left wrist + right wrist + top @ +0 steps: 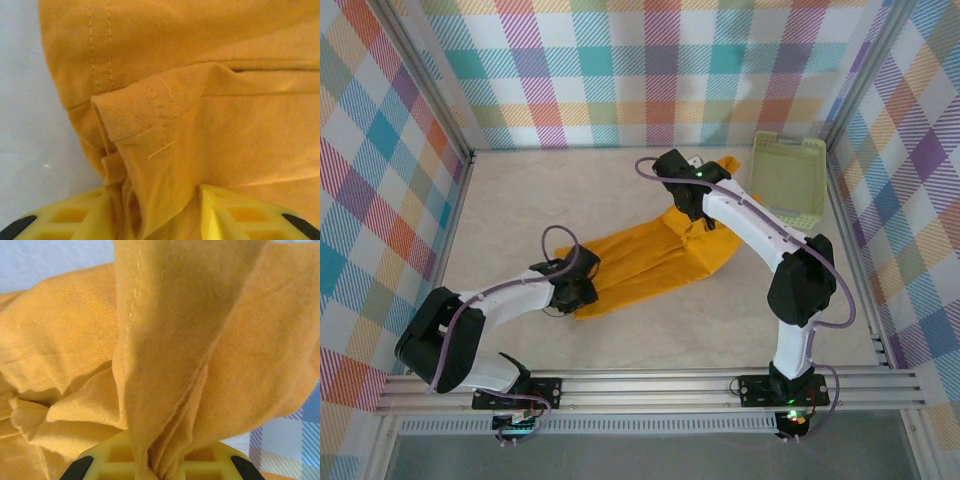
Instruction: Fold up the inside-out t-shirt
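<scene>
Seen from above, a pale green plastic basket stands at the far right of the table. Its ribbed floor looks bare, though it is small in this view, so a thin item inside cannot be ruled out. The mustard-yellow inside-out t-shirt is outside the basket, on the table. It is stretched into a long, rumpled band that starts just beside the basket and runs away from it toward the near left. The right gripper sits on the end of the shirt nearest the basket, and the left gripper on the end farthest from it. From the left wrist, the two yellow fingers are part open around a bunched pleat of cloth. A stitched hem is turned over just ahead of them. From the right wrist, the jaws are clamped on gathered fabric, which rises in a taut ridge from between the fingers. No chest print shows anywhere, so the shirt seems not yet turned right side out. Judging by this, the task is at an early stage: the shirt is held and pulled long, but it has no flat, squared fold yet.
</scene>
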`<action>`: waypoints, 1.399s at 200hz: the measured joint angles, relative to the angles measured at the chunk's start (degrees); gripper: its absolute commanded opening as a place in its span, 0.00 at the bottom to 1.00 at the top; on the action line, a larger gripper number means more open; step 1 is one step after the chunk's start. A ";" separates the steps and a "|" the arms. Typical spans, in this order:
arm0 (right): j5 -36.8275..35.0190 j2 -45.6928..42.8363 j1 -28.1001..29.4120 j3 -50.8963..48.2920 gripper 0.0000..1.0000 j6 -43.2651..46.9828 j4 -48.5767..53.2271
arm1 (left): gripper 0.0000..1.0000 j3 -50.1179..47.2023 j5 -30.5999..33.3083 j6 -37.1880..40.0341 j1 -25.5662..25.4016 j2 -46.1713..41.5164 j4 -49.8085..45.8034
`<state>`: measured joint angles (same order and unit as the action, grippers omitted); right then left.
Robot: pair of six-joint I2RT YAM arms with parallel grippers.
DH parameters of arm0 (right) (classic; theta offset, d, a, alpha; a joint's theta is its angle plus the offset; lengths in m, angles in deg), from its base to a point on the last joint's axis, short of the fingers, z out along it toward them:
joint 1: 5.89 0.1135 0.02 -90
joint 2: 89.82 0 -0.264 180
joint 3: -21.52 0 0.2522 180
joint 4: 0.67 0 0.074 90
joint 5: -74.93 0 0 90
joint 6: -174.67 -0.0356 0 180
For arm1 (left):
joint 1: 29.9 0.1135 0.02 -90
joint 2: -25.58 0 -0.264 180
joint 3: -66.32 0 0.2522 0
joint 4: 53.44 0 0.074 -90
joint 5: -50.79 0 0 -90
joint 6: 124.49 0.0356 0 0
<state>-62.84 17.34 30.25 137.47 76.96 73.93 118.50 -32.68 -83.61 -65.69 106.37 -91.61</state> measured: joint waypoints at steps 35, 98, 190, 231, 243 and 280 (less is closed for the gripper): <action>-0.92 0.00 -1.01 2.84 0.00 1.20 1.03 | 0.47 1.64 -1.49 -4.26 -7.15 0.66 1.20; 2.89 3.21 6.88 8.57 0.00 -0.46 5.90 | 0.49 -2.54 -1.33 -5.25 1.60 -11.15 0.83; 27.56 9.77 13.25 11.26 0.00 -17.97 5.81 | 0.33 -7.98 -7.30 -3.58 1.68 -5.27 11.67; 35.80 9.68 14.71 8.22 0.00 -23.12 0.42 | 0.31 -8.37 -6.45 -3.58 1.14 -5.38 12.37; 37.27 9.68 15.56 8.22 0.00 -24.02 -1.03 | 0.31 -8.50 -6.25 -3.58 1.05 -5.38 12.55; 39.85 9.97 17.31 8.22 0.00 -26.25 -3.72 | 0.30 -8.66 -6.01 -3.58 0.94 -5.44 12.76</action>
<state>-22.99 27.30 47.56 145.69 50.71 70.21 109.84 -38.69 -87.20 -64.75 100.93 -78.84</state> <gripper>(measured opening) 0.095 0.307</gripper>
